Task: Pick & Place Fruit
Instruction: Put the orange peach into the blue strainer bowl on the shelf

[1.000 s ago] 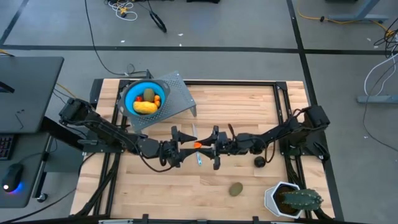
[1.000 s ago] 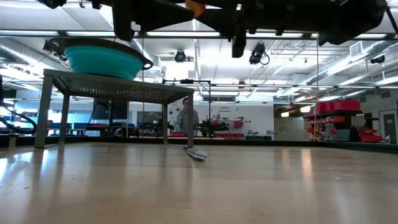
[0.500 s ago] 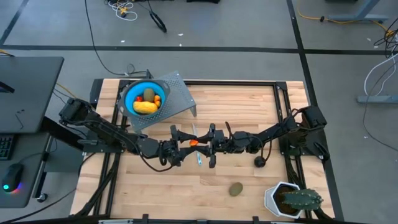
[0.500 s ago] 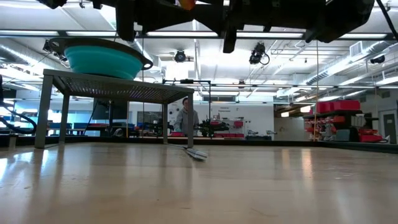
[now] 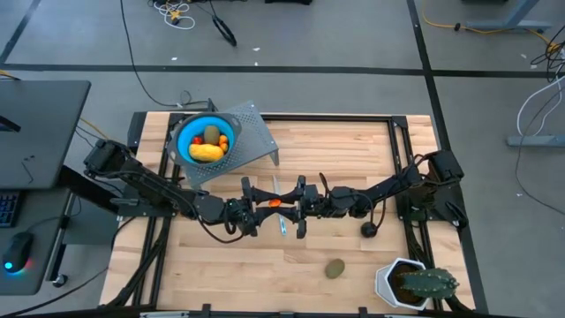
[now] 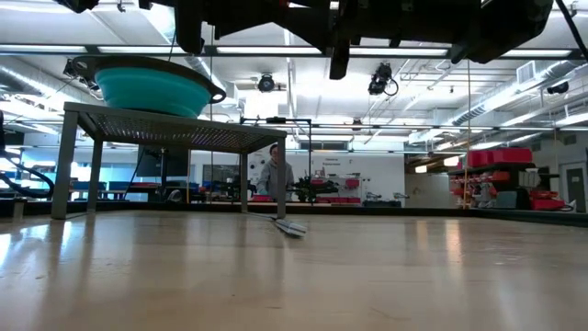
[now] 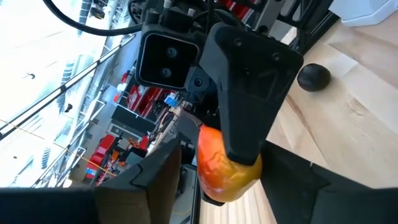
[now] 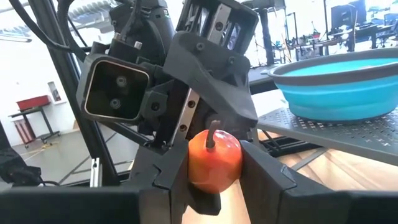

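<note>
Orange fruit point(image 5: 277, 203): midair between both arms, mid-table.
Right gripper point(image 5: 291, 204): clamped on it.
Left gripper point(image 5: 264, 204): fingers alongside it, grip unclear.
Bowl point(image 5: 206, 140): back-left, nearer the left arm.

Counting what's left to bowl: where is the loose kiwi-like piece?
In the high view the kiwi-like piece lies on the table's near side toward the right, just left of the potted plant.

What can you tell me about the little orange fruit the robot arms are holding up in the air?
The little orange fruit is small, round and shiny, orange-red shading to yellow, with a thin dark stem; it looks like plastic. It hangs above the middle of the wooden table, between the left gripper and the right gripper. The right gripper's fingers pinch its sides, and the left gripper's fingers sit close around it too.
</note>
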Controlling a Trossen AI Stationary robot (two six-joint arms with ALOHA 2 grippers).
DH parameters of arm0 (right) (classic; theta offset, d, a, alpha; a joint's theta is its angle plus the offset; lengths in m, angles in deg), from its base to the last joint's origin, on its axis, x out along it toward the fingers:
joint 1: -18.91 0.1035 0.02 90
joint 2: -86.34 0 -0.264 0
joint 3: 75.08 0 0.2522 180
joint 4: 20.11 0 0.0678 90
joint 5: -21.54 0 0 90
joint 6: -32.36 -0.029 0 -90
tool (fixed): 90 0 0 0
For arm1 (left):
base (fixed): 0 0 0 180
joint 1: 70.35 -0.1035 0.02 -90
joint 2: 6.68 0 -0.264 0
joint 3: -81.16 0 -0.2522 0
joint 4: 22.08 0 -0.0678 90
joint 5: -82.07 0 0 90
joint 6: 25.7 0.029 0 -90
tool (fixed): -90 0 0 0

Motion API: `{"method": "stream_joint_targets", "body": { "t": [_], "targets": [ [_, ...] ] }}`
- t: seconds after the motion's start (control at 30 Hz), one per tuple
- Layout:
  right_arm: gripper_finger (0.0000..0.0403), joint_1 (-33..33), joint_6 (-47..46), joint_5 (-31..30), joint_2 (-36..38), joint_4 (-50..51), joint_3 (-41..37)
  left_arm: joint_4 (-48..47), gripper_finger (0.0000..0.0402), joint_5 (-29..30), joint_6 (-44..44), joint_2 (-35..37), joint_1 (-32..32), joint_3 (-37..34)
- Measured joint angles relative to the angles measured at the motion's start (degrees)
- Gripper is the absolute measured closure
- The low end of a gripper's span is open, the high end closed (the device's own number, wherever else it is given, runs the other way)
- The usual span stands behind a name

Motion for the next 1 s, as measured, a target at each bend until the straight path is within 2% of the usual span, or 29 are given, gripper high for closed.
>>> {"method": "stream_joint_targets", "body": {
  "t": [0.33,0.7,1.0],
  "targets": [
    [0.0276,-0.04,0.13,0.06,0.00,-0.04,0.00,-0.20,0.0216,-0.41,-0.31,0.00,0.00,0.00],
    [0.0276,-0.39,0.45,0.17,0.04,1.19,0.00,-1.29,0.0264,-2.58,-1.26,0.00,0.00,0.00],
    [0.0237,-0.42,1.31,-0.03,0.10,2.91,0.00,-2.04,0.0260,-3.17,-6.48,-0.02,0.00,-0.04]
  ]
}}
